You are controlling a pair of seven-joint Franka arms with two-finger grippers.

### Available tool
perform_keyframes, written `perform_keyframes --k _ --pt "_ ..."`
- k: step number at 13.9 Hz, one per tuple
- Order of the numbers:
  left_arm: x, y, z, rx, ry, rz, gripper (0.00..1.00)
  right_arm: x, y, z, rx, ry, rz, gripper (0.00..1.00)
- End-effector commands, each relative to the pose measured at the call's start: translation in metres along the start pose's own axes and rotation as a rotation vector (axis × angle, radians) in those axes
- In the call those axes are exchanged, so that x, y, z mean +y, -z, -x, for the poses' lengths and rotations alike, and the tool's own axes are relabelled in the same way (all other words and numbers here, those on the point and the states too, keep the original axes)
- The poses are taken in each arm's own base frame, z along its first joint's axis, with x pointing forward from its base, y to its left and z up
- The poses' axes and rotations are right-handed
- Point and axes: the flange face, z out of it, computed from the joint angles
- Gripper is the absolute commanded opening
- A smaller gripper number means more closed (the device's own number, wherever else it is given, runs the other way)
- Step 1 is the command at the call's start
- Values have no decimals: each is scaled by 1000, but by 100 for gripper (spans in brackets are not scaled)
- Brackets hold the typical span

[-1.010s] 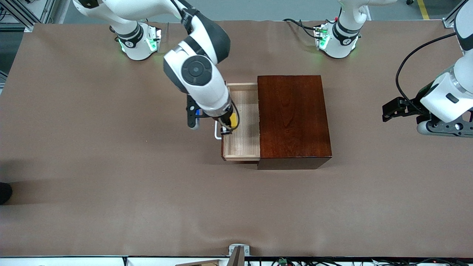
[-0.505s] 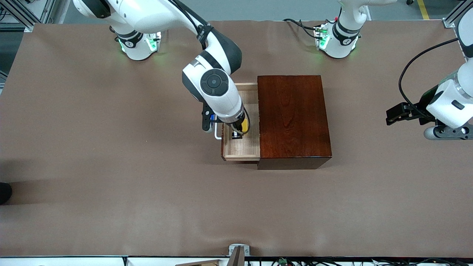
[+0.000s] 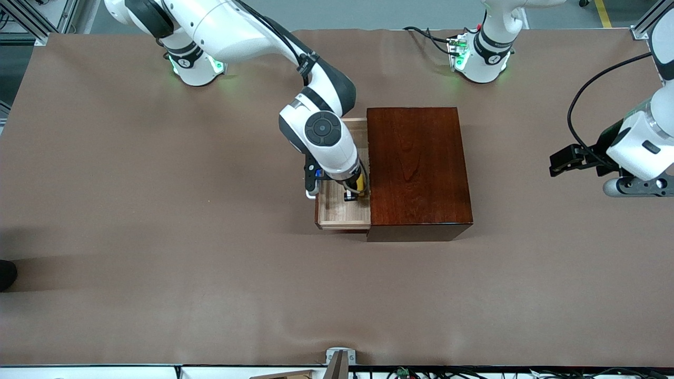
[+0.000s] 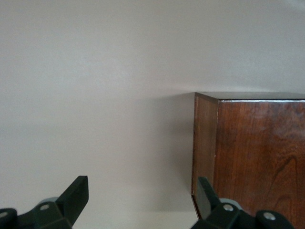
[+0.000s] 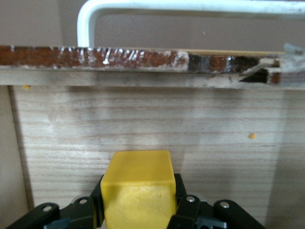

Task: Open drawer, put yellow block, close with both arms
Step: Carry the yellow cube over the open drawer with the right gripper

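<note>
yellow block [image 5: 138,188] between right gripper [image 5: 138,210] jaws, over drawer [image 5: 143,124]

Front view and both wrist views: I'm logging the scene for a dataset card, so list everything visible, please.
Table: one, brown covering, under everything.
Wooden box: one, dark mahogany, mid-table.
Drawer: one, pale wood tray, pulled out toward the right arm's end.
Handle: one, white bar, on the drawer front.
Yellow block: one, bright yellow, between the right claw's fingers over the drawer tray.
Right claw: one, black, over the open drawer.
Left claw: one, black, open, waiting above the table at the left arm's end.
</note>
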Motion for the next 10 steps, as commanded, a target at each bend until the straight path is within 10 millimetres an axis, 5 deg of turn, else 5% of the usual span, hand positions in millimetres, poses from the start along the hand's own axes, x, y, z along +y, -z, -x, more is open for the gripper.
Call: perform_keyframes --k 1,6,10 --pt "0 2 22 14 8 32 100 1 1 2 -8 -20 7 100" --pt "-2 2 27 20 12 34 100 -7 32 -4 -13 -28 -15 100" --pt "0 2 26 20 9 34 100 -12 87 -18 -7 -33 -24 100"
